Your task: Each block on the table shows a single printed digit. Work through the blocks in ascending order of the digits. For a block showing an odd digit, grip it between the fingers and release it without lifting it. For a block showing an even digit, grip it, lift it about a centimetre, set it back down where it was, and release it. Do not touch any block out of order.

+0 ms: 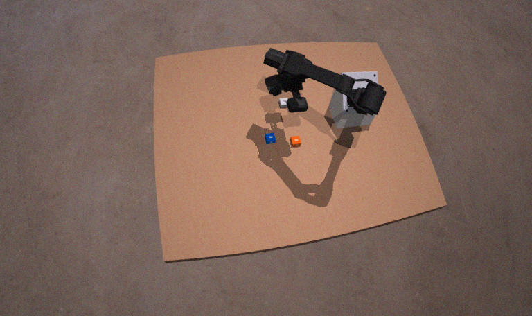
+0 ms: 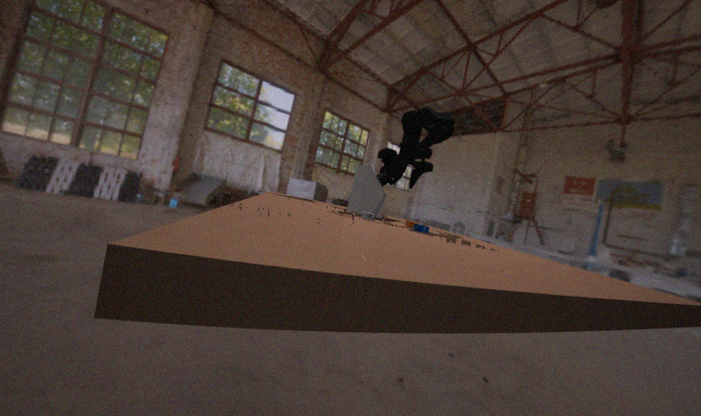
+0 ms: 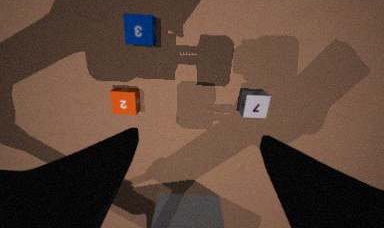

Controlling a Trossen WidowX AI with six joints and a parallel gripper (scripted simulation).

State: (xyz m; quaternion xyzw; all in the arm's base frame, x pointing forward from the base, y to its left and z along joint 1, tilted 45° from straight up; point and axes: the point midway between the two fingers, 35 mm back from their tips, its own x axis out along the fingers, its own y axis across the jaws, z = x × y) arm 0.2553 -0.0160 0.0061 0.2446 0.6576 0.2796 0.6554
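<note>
An orange block (image 1: 296,141) (image 2: 409,224) (image 3: 125,102) shows a 2. A blue block (image 1: 270,138) (image 2: 421,228) (image 3: 139,30) shows a 3 and stands near the orange one. A white block (image 1: 282,102) (image 2: 368,215) (image 3: 256,106) shows a 7 and stands apart from them, partly hidden by a finger in the top view. All three rest on the table. My gripper (image 1: 285,94) (image 2: 396,184) (image 3: 199,137) is open and empty, raised well above the table. In the wrist view the orange block is beyond the left fingertip and the white block beyond the right one.
The brown table top (image 1: 204,179) (image 2: 309,256) carries the arm's grey base (image 1: 355,118) (image 2: 364,194) (image 3: 188,211) on the right side in the top view. Shadows of the arm fall across the table and the blue block.
</note>
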